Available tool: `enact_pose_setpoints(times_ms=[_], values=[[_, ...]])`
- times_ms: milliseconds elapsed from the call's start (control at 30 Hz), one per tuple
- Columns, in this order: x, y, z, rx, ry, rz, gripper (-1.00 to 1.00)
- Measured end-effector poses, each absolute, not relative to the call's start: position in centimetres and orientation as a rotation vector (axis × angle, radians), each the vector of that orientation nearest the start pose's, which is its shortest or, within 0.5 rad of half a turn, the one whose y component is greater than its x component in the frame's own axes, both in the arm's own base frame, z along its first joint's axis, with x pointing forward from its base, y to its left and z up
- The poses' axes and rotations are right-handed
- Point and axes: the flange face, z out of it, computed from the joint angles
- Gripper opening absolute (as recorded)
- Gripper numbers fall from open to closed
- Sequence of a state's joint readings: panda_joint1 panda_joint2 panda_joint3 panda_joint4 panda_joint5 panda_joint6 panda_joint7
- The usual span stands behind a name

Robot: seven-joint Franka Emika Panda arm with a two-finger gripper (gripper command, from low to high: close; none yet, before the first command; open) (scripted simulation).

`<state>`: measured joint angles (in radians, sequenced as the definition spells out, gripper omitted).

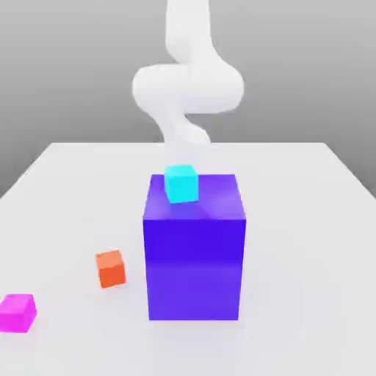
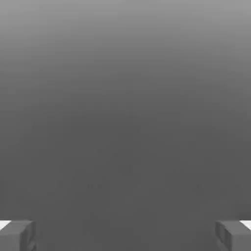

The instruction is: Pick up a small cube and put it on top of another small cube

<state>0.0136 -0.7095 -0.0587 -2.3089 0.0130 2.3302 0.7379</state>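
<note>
The tool [image 2: 125, 235] stands wide open, its two grey fingertips [image 2: 17, 235] far apart at the edges of the hand view, with nothing between them but plain grey ground. The white robot arm [image 1: 187, 84] rises behind the scene in the exterior view, curling above the far edge of the pale grey desk [image 1: 308, 242].

Now the count: three small cubes and one large block. The large glossy blue-violet block [image 1: 193, 264] sits upright near the middle of the desk, in front of the arm. On its top face, towards the back and slightly to the exterior view's left, rests the small cyan cube [image 1: 181, 183], touching the block's top.

Down on the desk, to the exterior view's left of the block, lies the small orange cube [image 1: 111, 268], near the block but apart from it. Further to the exterior view's left and closer to the camera sits the small magenta cube [image 1: 17, 312], well apart from the orange one. No cube is stacked on another small cube.
</note>
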Motion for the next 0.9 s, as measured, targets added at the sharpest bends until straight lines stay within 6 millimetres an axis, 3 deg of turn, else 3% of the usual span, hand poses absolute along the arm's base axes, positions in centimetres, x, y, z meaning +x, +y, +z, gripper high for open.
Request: enact_pose_setpoints(times_ms=[200,433,633,767,900], values=[[44.2,-8.7,58.0,-2.580,1.056,-0.731,0.00],[47.3,-15.9,45.5,-2.671,1.103,-0.508,0.00],[46.1,-22.6,34.6,-2.739,1.176,-0.324,0.00],[43.9,-26.1,27.8,-2.797,1.203,-0.197,0.00],[40.3,-29.4,21.7,-2.859,1.232,-0.062,0.00]])
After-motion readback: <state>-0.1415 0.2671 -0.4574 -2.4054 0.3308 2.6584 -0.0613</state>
